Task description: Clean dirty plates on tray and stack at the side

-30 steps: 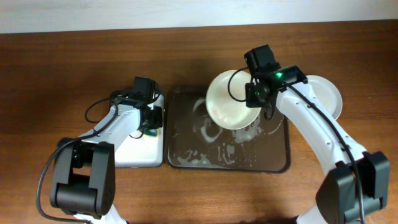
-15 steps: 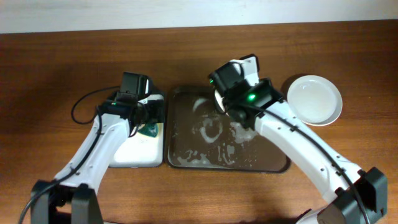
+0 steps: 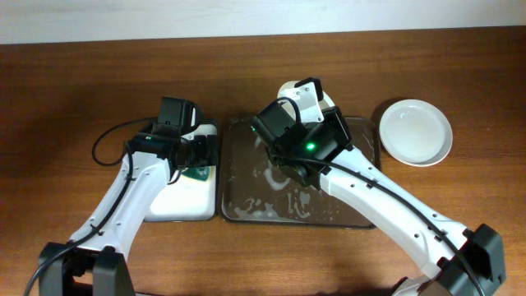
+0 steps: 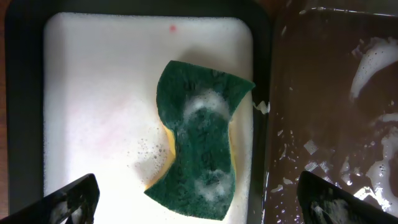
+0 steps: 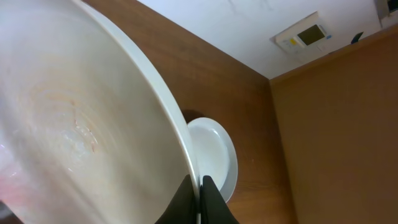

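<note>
Plates show in two places. One white plate (image 5: pixel 81 124) is clamped by its rim in the right pincer (image 5: pixel 199 194) — the two dark fingers (image 5: pixel 214 208) are pressed together on the edge. The plate stands steeply tilted, spreading up and to the left of the pincer in the wrist view. Its face is wet, with a faint reddish smear. From overhead most of it is hidden under the right wrist; only slivers of white rim show, at the far edge of the brown tray (image 3: pixel 238 168). Whether its low edge touches the tray I cannot tell. Just beyond the right pincer's tips a second plate (image 3: pixel 415 131) lies flat on the wooden table (image 3: pixel 82 82). It is white and glossy, close beside the brown tray's far right corner.

Left pincer (image 4: pixel 199 200) is spread wide and grasps nothing: its fingertips (image 4: pixel 74 200) sit at the two bottom corners of the wrist view. Between them and just ahead lies a green-and-yellow sponge (image 4: pixel 199 149), foamy on top. It rests in the small white tray (image 4: pixel 25 112) with the black rim — soapy inside. To the right of the left pincer the brown tray begins, side by side with the small one, streaked with suds and water.
</note>
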